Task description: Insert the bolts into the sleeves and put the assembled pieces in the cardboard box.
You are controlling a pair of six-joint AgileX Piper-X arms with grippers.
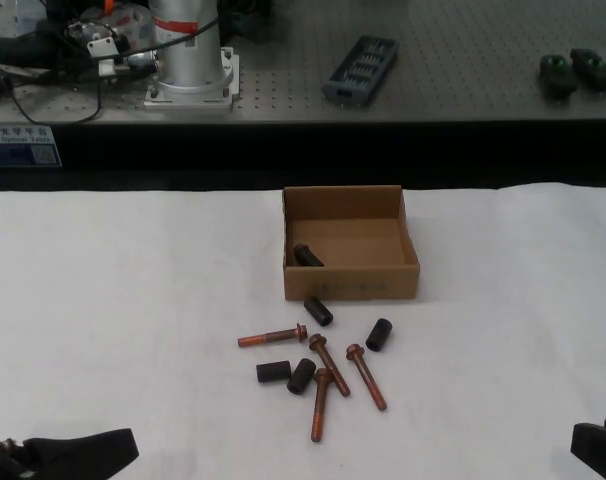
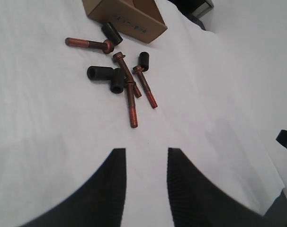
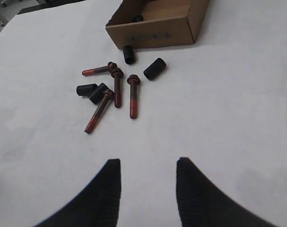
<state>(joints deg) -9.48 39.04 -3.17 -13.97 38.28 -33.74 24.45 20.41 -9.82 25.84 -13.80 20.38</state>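
Note:
Several copper-coloured bolts and black sleeves lie loose on the white cloth just in front of the cardboard box. One black piece lies inside the box. My left gripper is open and empty near the front left corner of the cloth. My right gripper is open and empty near the front right corner. Both sit well short of the parts.
White cloth covers the bench around the parts. Behind it runs a perforated metal table with a silver arm base, a blue-grey tray and dark green objects.

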